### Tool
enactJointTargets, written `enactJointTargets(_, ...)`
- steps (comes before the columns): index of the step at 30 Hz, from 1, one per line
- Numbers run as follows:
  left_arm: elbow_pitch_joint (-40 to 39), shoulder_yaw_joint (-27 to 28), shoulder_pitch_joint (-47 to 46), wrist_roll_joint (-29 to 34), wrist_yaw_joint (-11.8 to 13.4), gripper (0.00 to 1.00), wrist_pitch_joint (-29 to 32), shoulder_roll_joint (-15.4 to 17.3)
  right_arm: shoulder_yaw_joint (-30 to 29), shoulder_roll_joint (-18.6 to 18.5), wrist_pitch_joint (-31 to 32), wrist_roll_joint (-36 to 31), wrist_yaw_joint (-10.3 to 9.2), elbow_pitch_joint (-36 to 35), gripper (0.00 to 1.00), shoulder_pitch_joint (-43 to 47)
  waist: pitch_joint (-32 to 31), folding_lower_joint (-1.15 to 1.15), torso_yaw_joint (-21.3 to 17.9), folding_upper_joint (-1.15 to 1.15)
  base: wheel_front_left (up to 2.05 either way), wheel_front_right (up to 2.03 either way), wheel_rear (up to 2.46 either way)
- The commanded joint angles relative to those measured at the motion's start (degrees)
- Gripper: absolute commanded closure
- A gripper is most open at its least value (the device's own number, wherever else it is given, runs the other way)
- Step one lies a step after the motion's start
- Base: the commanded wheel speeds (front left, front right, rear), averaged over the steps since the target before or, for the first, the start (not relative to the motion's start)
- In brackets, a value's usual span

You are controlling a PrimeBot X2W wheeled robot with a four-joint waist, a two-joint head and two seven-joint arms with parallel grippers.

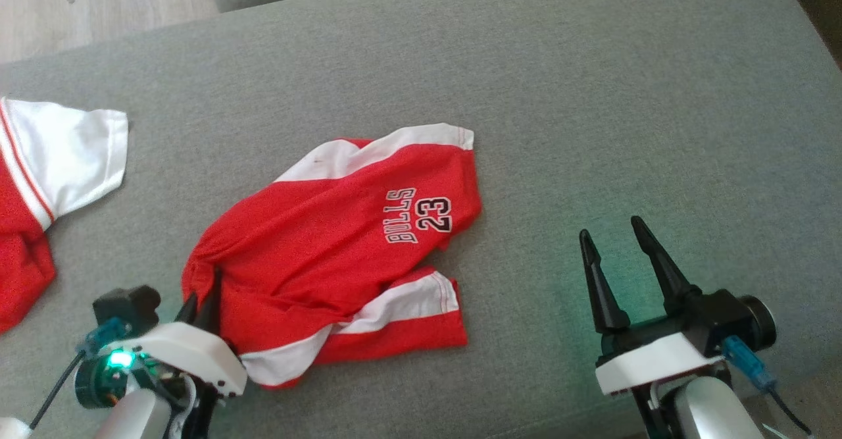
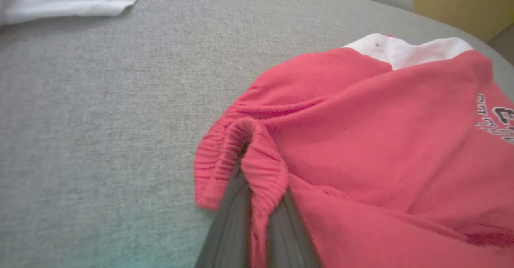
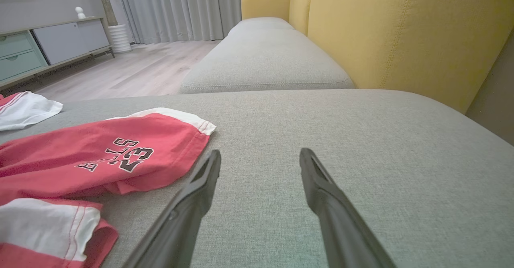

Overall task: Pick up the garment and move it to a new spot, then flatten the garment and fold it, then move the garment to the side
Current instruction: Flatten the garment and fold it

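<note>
Head view: left gripper [image 1: 205,289] pinches the waistband of the red shorts [image 1: 316,248] on a grey sofa cushion [image 1: 592,97]; right gripper [image 1: 610,228], jaws spread wide, holds nothing at right.

"BULLS 23" on shorts [image 1: 316,241] (red)
</note>
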Motion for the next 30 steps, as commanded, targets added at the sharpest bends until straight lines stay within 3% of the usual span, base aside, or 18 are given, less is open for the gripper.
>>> enactJointTargets(1,-0.28,2.19,-2.01,0.89,0.83,1.0,-0.87,1.64,1.32,-0.22,-0.37,0.56,0.44,-2.07,0.0,-1.45,0.12,0.0,-0.39,0.0,0.0,0.0,0.0)
enactJointTargets(4,2.27,1.2,-1.85,3.27,2.32,1.0,-1.72,2.26,0.92,-0.22,-0.37,0.7,0.44,-2.14,0.0,-1.21,-0.08,0.0,-0.28,0.0,0.0,0.0,0.0)
enactJointTargets(5,2.79,0.85,-1.71,3.94,2.72,0.84,-2.02,2.37,0.76,-0.22,-0.37,0.73,0.44,-2.14,0.0,-1.1,-0.24,0.0,-0.14,0.0,0.0,0.0,0.0)
enactJointTargets(6,2.99,0.5,-1.47,4.38,2.98,0.58,-2.28,2.3,0.64,-0.22,-0.37,0.73,0.44,-2.09,0.0,-1.02,-0.45,0.0,0.04,0.0,0.0,0.0,0.0)
enactJointTargets(7,2.93,0.23,-1.13,4.59,3.12,0.06,-2.45,2.19,0.6,-0.22,-0.37,0.8,0.44,-2.06,0.0,-1.01,-0.65,0.0,0.23,0.0,0.0,0.0,0.0)
enactJointTargets(8,2.73,0.06,-0.73,4.66,3.21,0.0,-2.55,2.15,0.51,-0.22,-0.37,0.89,0.44,-2.04,0.0,-1.01,-0.94,0.0,0.45,0.0,0.0,0.0,0.0)
enactJointTargets(11,0.59,0.29,0.98,4.62,4.04,0.0,-2.95,2.46,0.32,-0.22,-0.37,1.08,0.44,-1.98,0.0,-0.9,-1.82,0.0,1.08,0.0,0.0,0.0,0.0)
enactJointTargets(22,-22.08,1.77,9.07,7.99,11.57,0.0,0.58,8.66,0.89,-0.22,-0.37,1.49,0.44,-2.09,0.0,-0.75,-2.73,0.0,1.75,0.0,0.0,0.0,0.0)
enactJointTargets(26,-30.99,-2.97,7.75,8.45,9.78,0.0,4.24,7.55,1.25,-0.22,-0.37,1.66,0.44,-2.34,0.0,-1.17,-1.75,0.0,0.65,0.0,0.0,0.0,0.0)
enactJointTargets(30,-32.67,-8.99,5.51,9.18,6.39,0.0,7.6,6.06,1.44,-0.22,-0.37,1.7,0.44,-2.38,0.0,-1.58,-0.89,0.0,-0.48,0.0,0.0,0.0,0.0)
